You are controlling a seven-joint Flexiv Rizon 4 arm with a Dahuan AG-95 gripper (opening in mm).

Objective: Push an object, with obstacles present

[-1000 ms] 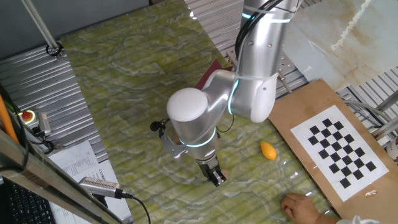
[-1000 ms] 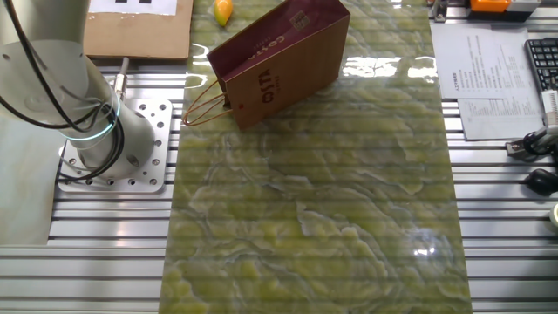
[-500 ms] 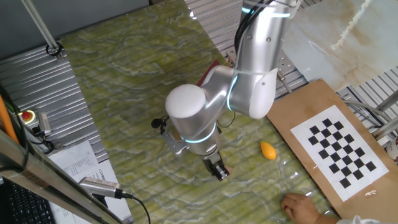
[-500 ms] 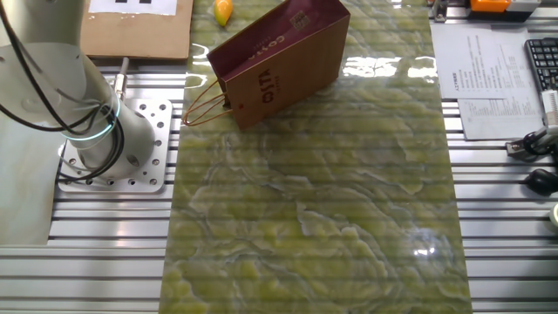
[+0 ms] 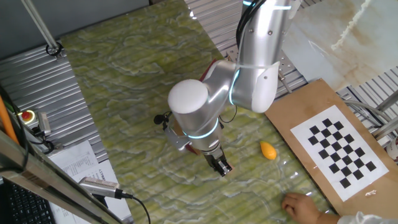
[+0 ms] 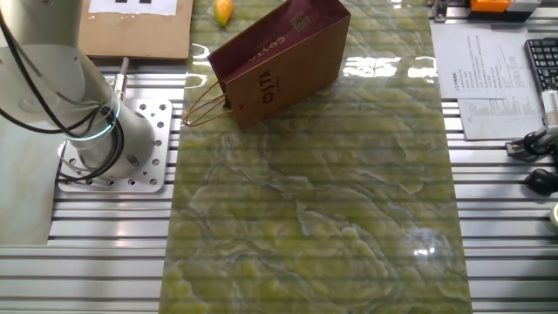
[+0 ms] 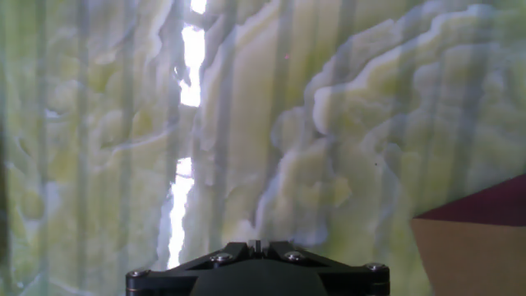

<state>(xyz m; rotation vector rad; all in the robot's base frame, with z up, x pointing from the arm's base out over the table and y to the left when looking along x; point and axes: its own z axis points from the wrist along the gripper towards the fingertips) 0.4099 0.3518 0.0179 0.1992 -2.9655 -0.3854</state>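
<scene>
From one fixed view I saw the fingers (image 5: 221,167) pointing down at the green marbled desk (image 5: 124,68), tips at or just over its surface. They looked dark and close together, but I could not tell whether they were shut. An orange oval piece (image 5: 268,150) lay near the fingers on their checkerboard (image 5: 341,147) side, apart from them. A person's hand (image 5: 300,205) rested at the desk's edge beyond it. I could not pick out the pinkish lump here.

In the other fixed view the fingers were out of sight. The paper bag (image 6: 279,61) lay on its side, with the orange piece behind it.

In the hand view only a corner of the bag (image 7: 477,247) showed, low to the right. The fingertips showed at the bottom, but the lump did not.
</scene>
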